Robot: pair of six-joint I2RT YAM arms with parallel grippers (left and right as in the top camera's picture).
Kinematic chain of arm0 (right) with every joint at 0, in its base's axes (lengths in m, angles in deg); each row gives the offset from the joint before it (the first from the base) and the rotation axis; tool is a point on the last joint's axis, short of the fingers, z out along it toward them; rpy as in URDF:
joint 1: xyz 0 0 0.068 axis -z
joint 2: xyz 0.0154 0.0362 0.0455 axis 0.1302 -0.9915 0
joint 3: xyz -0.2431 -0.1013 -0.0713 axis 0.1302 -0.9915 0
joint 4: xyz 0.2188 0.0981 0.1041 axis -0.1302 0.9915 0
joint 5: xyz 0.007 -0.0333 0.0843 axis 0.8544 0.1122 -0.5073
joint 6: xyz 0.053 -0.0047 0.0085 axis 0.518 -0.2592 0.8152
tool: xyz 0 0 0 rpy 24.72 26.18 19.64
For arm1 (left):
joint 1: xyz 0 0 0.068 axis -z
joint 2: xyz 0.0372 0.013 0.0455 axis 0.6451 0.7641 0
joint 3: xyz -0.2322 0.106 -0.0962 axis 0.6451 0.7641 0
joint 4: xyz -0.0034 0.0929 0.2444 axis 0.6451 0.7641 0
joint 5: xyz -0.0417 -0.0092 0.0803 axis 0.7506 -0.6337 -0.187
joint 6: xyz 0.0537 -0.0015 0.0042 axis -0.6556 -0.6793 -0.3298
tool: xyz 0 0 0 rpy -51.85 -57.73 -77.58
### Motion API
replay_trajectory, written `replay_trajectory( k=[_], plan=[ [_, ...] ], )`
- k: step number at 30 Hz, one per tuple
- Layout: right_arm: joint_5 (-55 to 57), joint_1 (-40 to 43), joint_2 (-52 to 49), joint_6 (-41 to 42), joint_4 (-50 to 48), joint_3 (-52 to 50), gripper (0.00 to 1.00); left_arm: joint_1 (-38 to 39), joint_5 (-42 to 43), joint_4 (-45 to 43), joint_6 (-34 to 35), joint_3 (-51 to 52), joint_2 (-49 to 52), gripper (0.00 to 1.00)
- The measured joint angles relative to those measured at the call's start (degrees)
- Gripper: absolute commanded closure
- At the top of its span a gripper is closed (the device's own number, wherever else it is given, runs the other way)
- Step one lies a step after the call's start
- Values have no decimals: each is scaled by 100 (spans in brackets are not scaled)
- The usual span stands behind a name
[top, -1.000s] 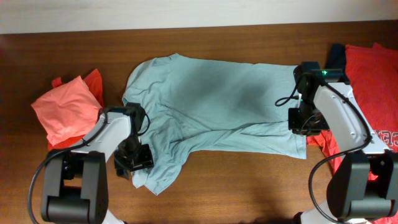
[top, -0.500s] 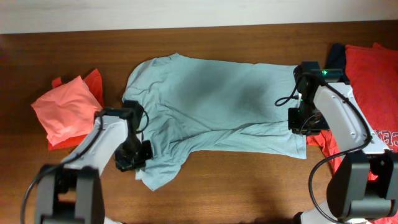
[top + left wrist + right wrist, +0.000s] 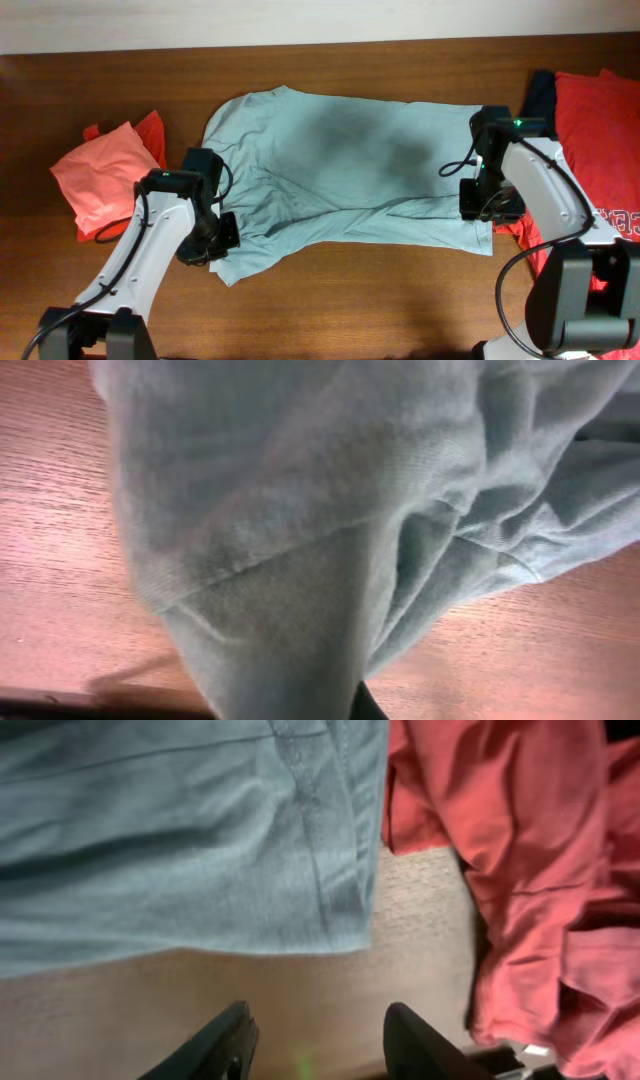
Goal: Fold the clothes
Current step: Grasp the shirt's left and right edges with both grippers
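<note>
- The tabletop [image 3: 400, 300] is viewed straight down from overhead.
- The shirt [image 3: 340, 160], shared by all views, is filmed closely from both wrists.

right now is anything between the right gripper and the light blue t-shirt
Nothing visible: the right gripper hangs open over the brown wooden table, just short of the light blue t-shirt; crumpled red clothes lie aside.

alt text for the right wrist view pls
The open right hand hovers over the brown wooden table, near the stitched hem of a pale blue-grey cotton T-shirt. A crumpled red fabric garment lies beside the shirt's corner.
</note>
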Motion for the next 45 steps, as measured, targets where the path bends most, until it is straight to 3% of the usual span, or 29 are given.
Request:
replay_trajectory(
  k=[16,25,33,45],
  plan=[
    [-538,4,-101,114,-2221,-273,52,0,-234,4,0,0,0,99],
    [-83,4,-820,72,-2566,-273,50,0,-236,0,0,0,0,99],
    [173,4,-881,9,-2688,-273,45,0,-236,0,0,0,0,99],
    [236,4,-881,-127,-2662,-273,50,0,-236,4,0,0,0,99]
  ],
)
